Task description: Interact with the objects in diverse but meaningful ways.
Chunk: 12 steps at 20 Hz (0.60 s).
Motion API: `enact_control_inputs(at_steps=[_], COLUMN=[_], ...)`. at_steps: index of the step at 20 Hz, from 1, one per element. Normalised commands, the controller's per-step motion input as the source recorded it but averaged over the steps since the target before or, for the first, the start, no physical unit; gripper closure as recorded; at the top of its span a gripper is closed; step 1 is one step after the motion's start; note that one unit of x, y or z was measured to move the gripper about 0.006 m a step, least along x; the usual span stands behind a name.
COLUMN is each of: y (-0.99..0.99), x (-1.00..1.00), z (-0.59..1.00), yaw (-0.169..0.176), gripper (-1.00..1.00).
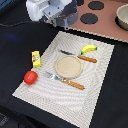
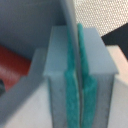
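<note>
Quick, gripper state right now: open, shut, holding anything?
Gripper: shut on a thin grey strip, pinched between the green pads. The strip belongs to a grey pot.

Arm enters at upper left of exterior frame, white wrist housing raised. Hand (image 1: 64, 21) hangs below it. Wrist view: green finger pads (image 2: 73, 95) held slightly apart by the grey strip between them.

Plate (image 1: 68, 66), fork (image 1: 64, 80), knife (image 1: 80, 56), placemat (image 1: 97, 85)
</note>
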Motion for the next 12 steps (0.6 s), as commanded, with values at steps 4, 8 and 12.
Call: enact_control_inputs(at_steps=[4,8,12], y=[0.36,0.46,0.51], x=[0.95,0.97,0.95], z=[0.39,0.41,0.35], yaw=[-0.051,-0.031,-0.023], gripper=[1.00,1.00,1.00])
